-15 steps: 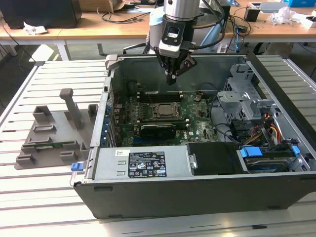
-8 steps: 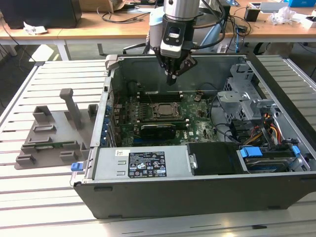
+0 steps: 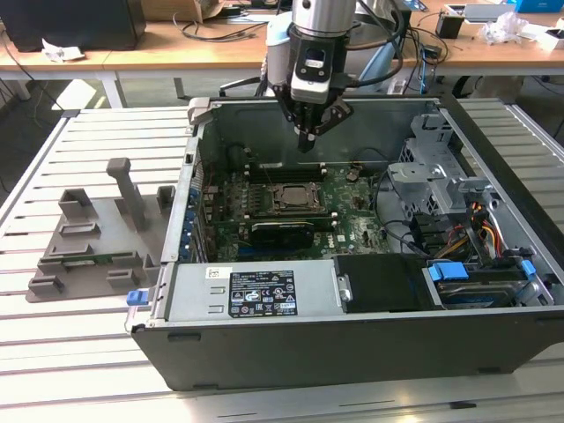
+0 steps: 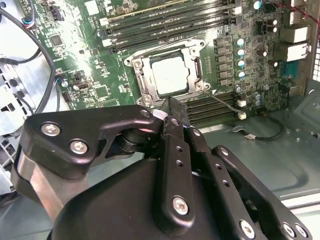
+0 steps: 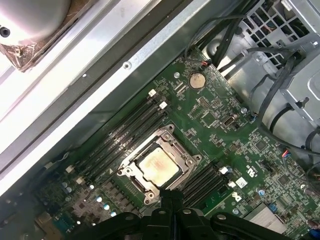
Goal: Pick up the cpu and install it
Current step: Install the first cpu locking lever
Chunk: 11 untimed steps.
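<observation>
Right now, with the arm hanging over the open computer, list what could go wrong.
The chip already sits in its socket frame, which looks unlatched, so a knock could shift it. The gripper hovers apart above the board, its fingers together; a careless descent could hit the nearby memory slots.

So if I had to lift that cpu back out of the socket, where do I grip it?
The cpu lies flat inside the socket frame, face up. Probably best to come straight down from above and pinch two opposite edges: the frame surrounds it closely, so nothing is reachable from the side. The gripper hangs above the board.
</observation>
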Motion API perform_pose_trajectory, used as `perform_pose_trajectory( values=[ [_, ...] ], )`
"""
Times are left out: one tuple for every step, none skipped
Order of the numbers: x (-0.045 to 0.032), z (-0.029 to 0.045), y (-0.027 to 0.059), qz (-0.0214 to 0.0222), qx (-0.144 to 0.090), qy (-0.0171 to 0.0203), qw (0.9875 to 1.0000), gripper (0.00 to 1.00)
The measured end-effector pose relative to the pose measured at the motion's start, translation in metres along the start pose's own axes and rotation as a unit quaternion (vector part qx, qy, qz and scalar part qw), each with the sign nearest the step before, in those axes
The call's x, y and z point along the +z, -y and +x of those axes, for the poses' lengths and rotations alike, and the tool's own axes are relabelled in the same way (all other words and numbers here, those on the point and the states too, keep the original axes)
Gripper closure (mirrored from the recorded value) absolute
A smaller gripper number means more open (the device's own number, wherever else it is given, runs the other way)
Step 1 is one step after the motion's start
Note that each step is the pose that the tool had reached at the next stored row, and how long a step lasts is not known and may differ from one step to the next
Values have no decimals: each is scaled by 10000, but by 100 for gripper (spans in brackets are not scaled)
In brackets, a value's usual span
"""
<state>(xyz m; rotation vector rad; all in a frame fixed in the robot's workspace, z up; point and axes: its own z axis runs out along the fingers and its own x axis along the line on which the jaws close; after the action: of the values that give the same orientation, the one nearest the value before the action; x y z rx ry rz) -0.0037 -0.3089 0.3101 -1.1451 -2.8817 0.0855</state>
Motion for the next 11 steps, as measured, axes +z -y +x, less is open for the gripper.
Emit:
perform_pose_trajectory(
  values=[
    [0,0,0,1,-43,3,10000,89],
    [0,0,0,2,-92,6,10000,89],
    [0,0,0,3,-126,8,9999,89],
    [0,0,0,3,-165,11,9999,89],
    [0,0,0,4,-200,13,9998,89],
    [0,0,0,4,-246,16,9997,89],
    [0,0,0,5,-306,20,9995,89],
    [0,0,0,6,-338,22,9994,89],
    [0,0,0,6,-364,24,9993,89],
    [0,0,0,7,-385,25,9993,89],
    [0,0,0,7,-419,28,9991,89]
  ],
)
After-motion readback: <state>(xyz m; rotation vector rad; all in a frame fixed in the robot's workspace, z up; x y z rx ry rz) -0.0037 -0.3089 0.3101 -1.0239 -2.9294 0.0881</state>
